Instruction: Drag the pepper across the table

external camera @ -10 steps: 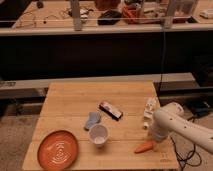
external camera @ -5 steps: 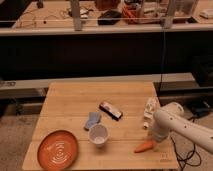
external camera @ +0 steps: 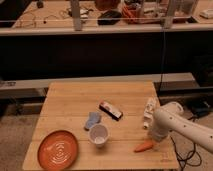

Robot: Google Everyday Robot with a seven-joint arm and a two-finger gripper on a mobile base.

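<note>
Camera view. The orange pepper (external camera: 144, 146) lies near the front-right edge of the bench (external camera: 75, 97). The end effector (external camera: 156, 139) sits at its right end, and its grip state cannot be told. Risk: loose contact could let the pepper roll free or off the edge.

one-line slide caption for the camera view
Gripper low by the orange pepper near the front edge of the wooden table.

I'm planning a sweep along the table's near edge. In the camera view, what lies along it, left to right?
plate → cup → pepper → end effector, down beside the pepper's right end.
</note>
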